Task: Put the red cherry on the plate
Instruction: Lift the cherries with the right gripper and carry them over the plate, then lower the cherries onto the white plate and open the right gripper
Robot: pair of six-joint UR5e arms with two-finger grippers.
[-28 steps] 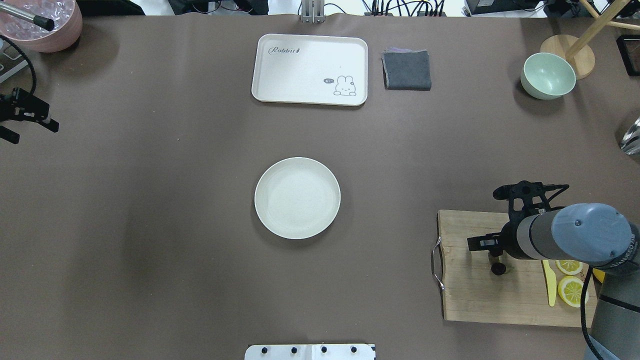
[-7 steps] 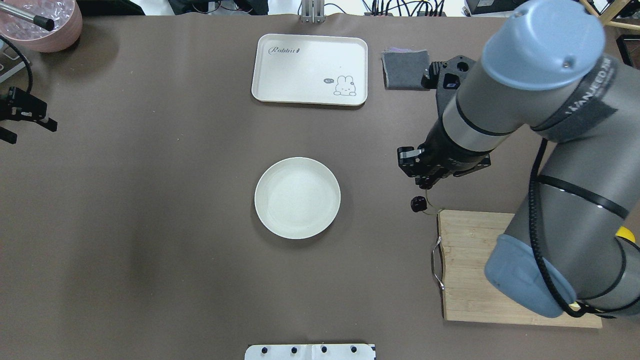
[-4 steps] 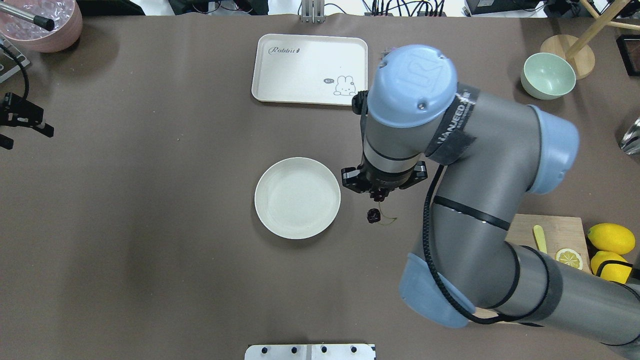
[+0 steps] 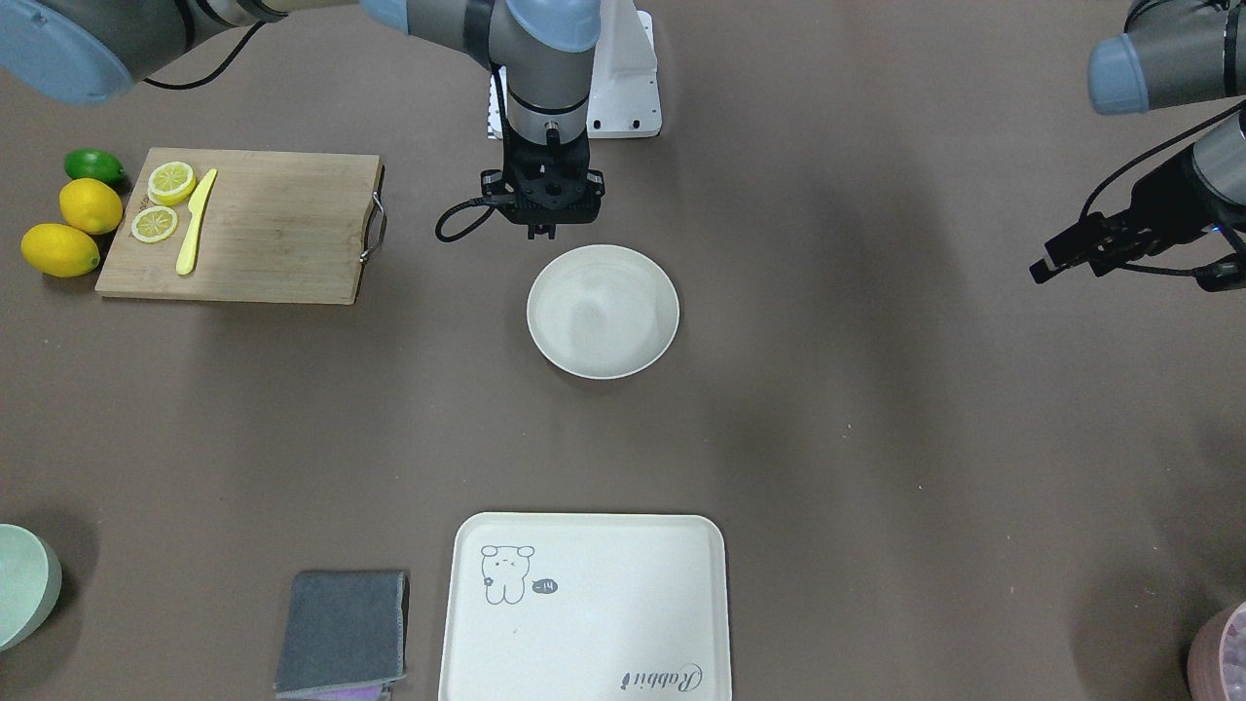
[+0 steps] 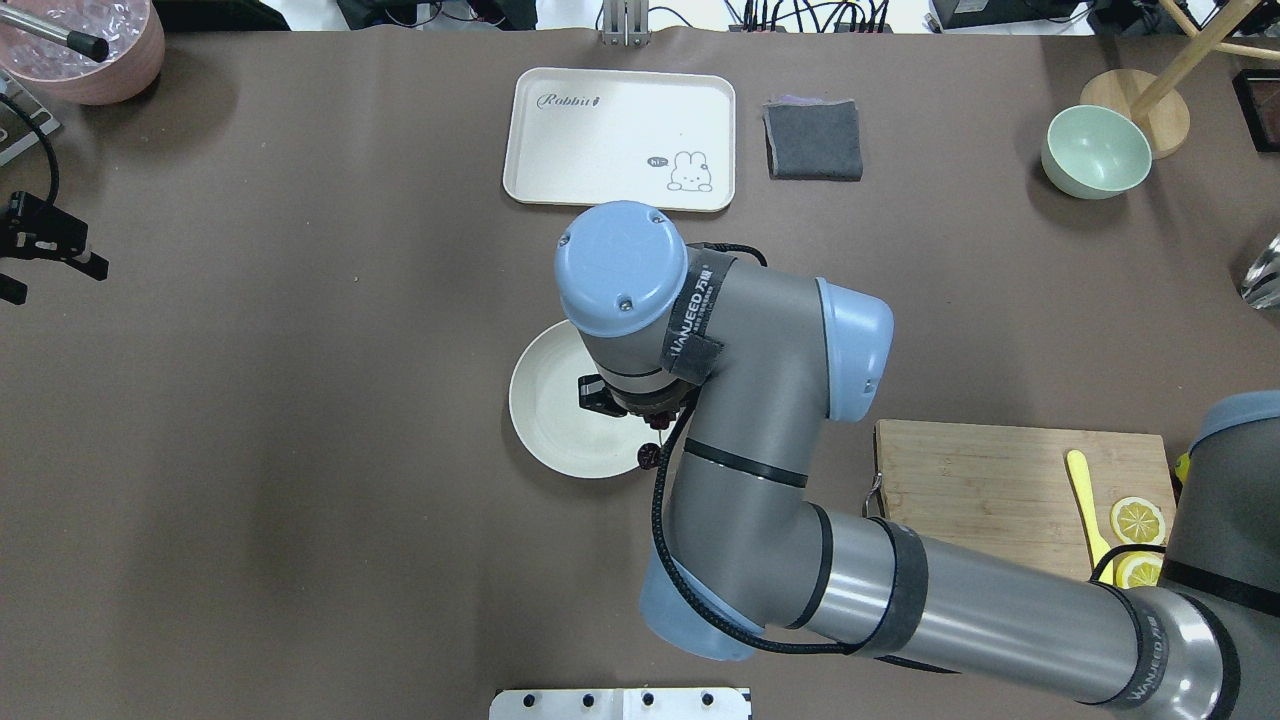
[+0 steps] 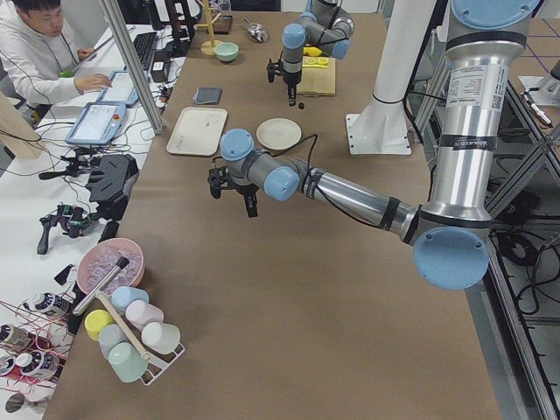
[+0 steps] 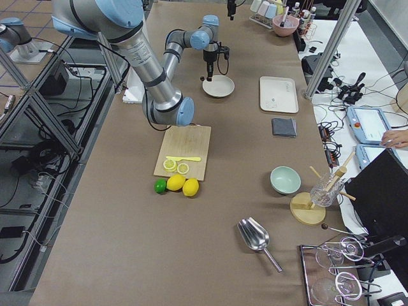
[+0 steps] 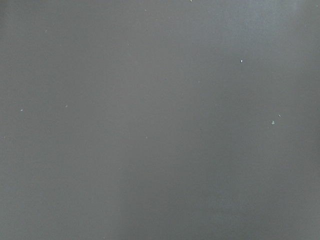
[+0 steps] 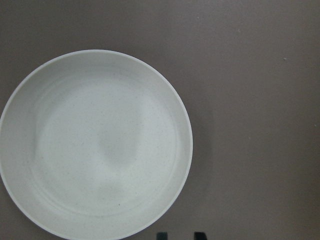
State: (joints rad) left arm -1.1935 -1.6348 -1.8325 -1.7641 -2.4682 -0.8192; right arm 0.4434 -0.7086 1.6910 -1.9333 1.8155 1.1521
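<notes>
The round cream-white plate (image 5: 555, 400) lies mid-table, bare inside, and fills the right wrist view (image 9: 95, 145). My right gripper (image 5: 655, 425) hangs over the plate's near right rim, shut on the thin stem of the red cherry (image 5: 650, 456), which dangles just below it at the rim. In the front view the right gripper (image 4: 542, 234) stands at the plate's (image 4: 604, 312) rim on the robot's side, and the cherry is hidden there. My left gripper (image 5: 50, 265) hovers open at the far left edge, with nothing in it.
A wooden cutting board (image 5: 980, 480) with lemon slices and a yellow knife (image 5: 1085, 500) lies at the right. Whole lemons (image 4: 60, 248) sit beside it. The cream tray (image 5: 620, 140), grey cloth (image 5: 813, 140) and green bowl (image 5: 1096, 152) line the far side.
My right arm has carried the cherry from the cutting board leftward across the table to the plate's right rim. The left gripper has barely shifted.
</notes>
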